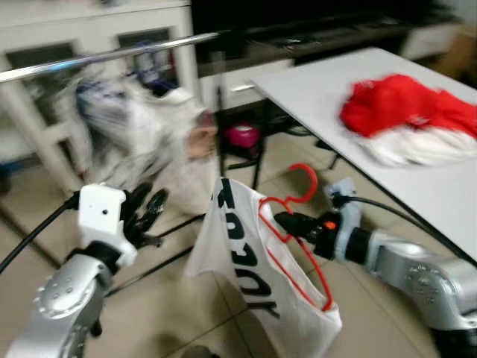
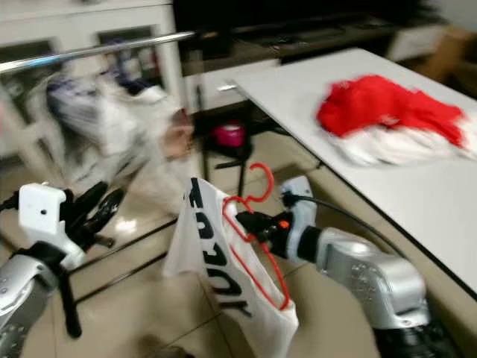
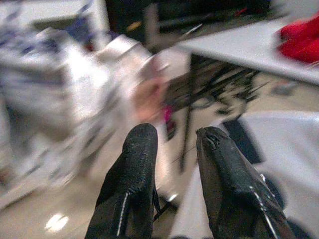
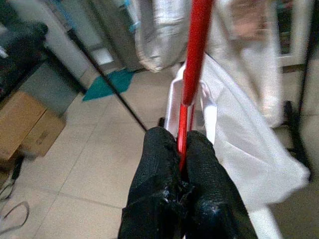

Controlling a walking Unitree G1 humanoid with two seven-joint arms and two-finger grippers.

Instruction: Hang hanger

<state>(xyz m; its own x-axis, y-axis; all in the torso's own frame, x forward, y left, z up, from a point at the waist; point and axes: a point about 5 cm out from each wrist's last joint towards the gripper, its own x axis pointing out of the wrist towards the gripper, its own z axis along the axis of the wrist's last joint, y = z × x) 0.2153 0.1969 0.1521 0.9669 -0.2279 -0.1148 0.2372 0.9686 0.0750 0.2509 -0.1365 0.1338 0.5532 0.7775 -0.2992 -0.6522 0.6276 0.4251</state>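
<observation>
red hanger [image 1: 294, 224] with white shirt [image 1: 246, 276] pinched tight in right gripper [image 1: 287, 221], held below metal rail [image 1: 112, 54]; hook to be raised above rail, then lowered; left gripper [image 1: 147, 212] parted, empty

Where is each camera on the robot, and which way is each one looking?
Left eye view: on the head, looking forward and down at the metal rail, white table, both silver arms.
Right eye view: beside it, same scene; right gripper holds the red hanger with a white shirt.
Left wrist view: along the left gripper, fingers apart, toward hanging clothes.
Right wrist view: along its fingers clamping that hanger.
Shared: hanger and shirt.
</observation>
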